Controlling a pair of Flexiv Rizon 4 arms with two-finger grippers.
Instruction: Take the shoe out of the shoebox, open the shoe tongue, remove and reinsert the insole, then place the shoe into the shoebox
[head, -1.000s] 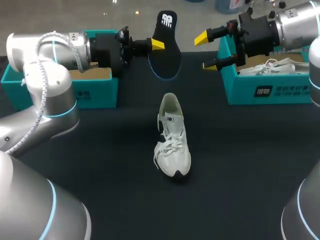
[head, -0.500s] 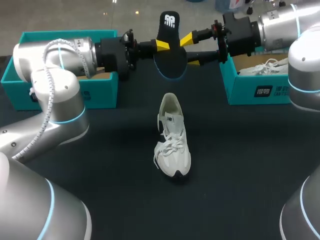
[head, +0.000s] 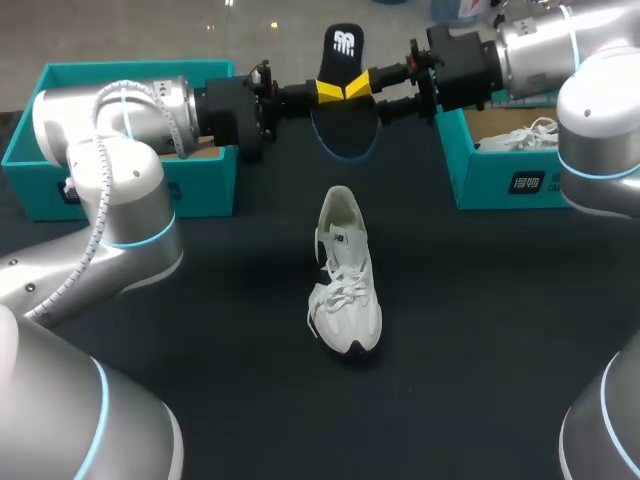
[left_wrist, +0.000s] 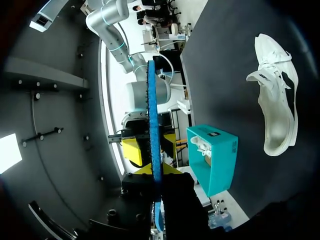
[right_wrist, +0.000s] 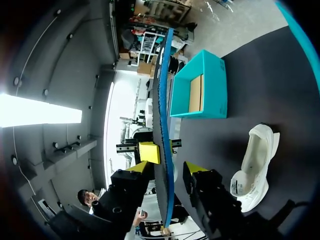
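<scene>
A black insole (head: 345, 100) with a blue edge hangs upright above the table's far side, and my left gripper (head: 326, 90) is shut on it. It shows edge-on in the left wrist view as the insole (left_wrist: 152, 125) rising from my left gripper (left_wrist: 156, 175). My right gripper (head: 368, 97) comes from the right, open, with one finger on each face of the insole (right_wrist: 162, 120). A small gap shows beside my right gripper's (right_wrist: 165, 169) fingers. The white shoe (head: 346, 272) stands on the black table, toe toward me. It also shows as the shoe (left_wrist: 276, 100) and the shoe (right_wrist: 252, 165).
A teal shoebox (head: 40, 185) sits at the far left, seen with a brown lining as the box (right_wrist: 202, 85). A second teal shoebox (head: 510, 185) at the far right holds another white shoe (head: 535, 132) and appears as the box (left_wrist: 215, 157).
My right gripper has come in leftward to the insole and narrowed its fingers around it. My left gripper has carried the insole a little to the right.
</scene>
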